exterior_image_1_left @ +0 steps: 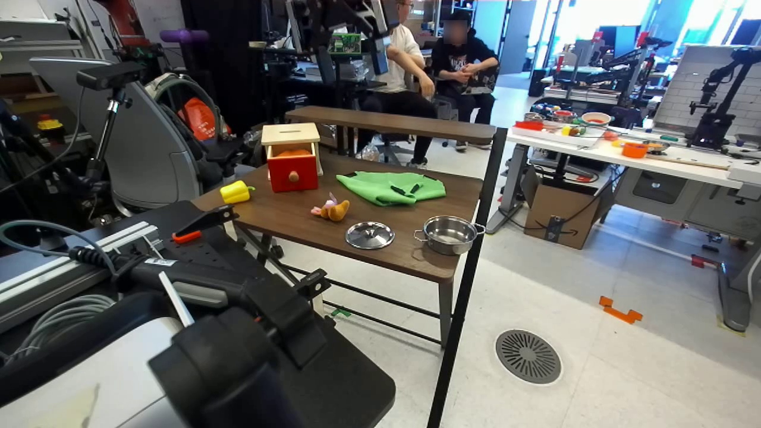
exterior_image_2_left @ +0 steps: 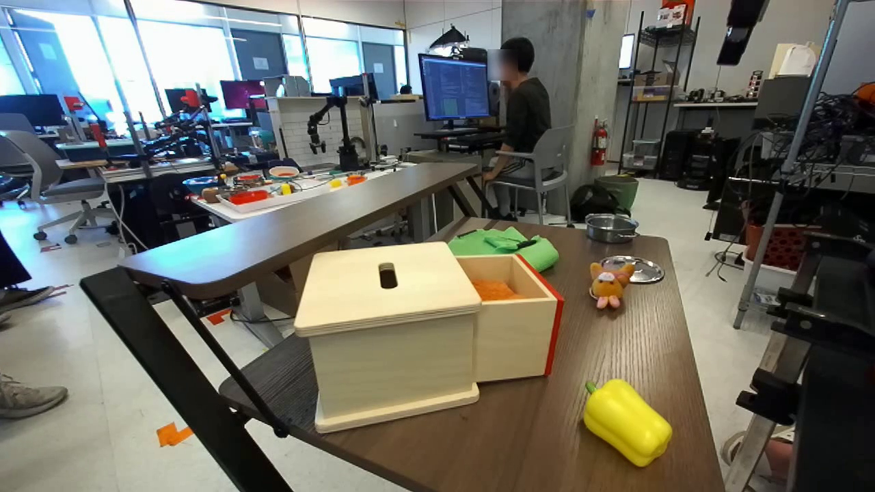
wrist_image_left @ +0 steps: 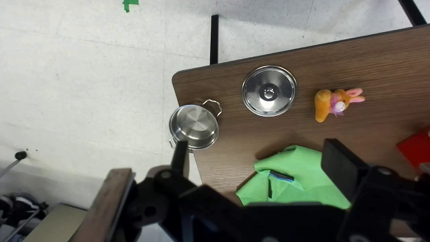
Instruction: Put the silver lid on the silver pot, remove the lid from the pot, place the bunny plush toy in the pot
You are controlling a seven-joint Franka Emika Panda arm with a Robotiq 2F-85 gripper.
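The silver lid lies flat on the brown table, knob up; it also shows in the wrist view. The silver pot stands uncovered at the table's end edge, with its hollow empty in the wrist view. The bunny plush toy lies on the table beside the lid, on the side away from the pot; it shows orange with pink ears in the wrist view. My gripper is open and empty, high above the table; in an exterior view it shows at the top.
A green cloth lies crumpled behind the lid. A wooden box with an open red drawer and a yellow pepper stand farther along the table. A raised shelf runs along the back. A dark post stands near the pot.
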